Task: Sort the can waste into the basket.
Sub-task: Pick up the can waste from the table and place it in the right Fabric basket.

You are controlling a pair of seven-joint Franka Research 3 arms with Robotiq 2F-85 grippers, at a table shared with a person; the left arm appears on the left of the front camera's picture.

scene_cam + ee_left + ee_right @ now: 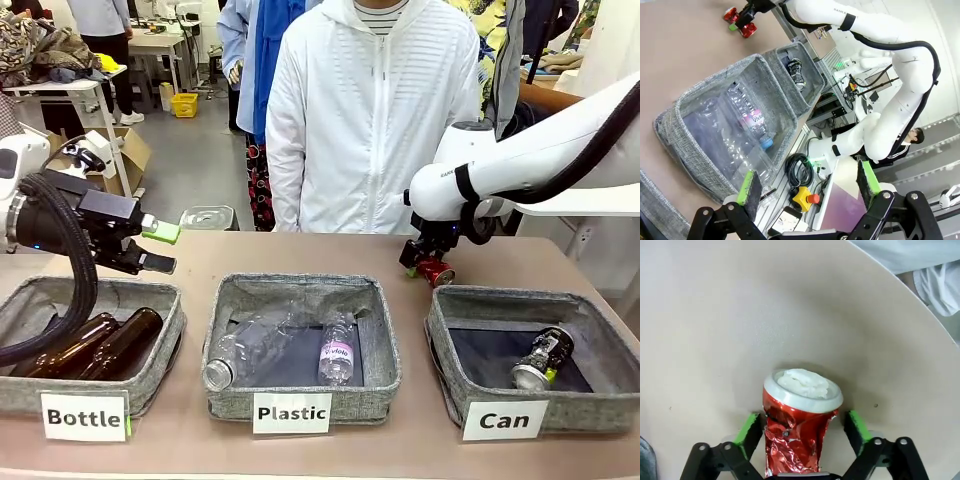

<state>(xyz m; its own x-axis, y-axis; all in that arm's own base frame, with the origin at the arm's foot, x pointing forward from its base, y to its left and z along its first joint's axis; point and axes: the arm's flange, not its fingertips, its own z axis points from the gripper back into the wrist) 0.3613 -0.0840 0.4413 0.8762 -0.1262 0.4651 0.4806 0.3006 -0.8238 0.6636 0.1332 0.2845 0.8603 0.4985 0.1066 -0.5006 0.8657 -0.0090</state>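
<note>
The shiny red crushed can (797,432) lies on the tan table just behind the Can basket (446,330). My right gripper (425,262) is down over the red can (437,270), jaws open on either side of it; the left pad (752,432) is at the can's side and a small gap shows at the other pad. The black can with silver ends (542,358) lies inside the Can basket, also seen as the black can (796,71) from the left wrist. My left gripper (155,245) hangs open and holds nothing above the Bottle basket (150,375).
The Bottle basket holds brown glass bottles (110,345). The middle Plastic basket (385,350) holds clear plastic bottles (335,355). A person in a white jacket (370,110) stands at the table's far edge, close behind the right gripper.
</note>
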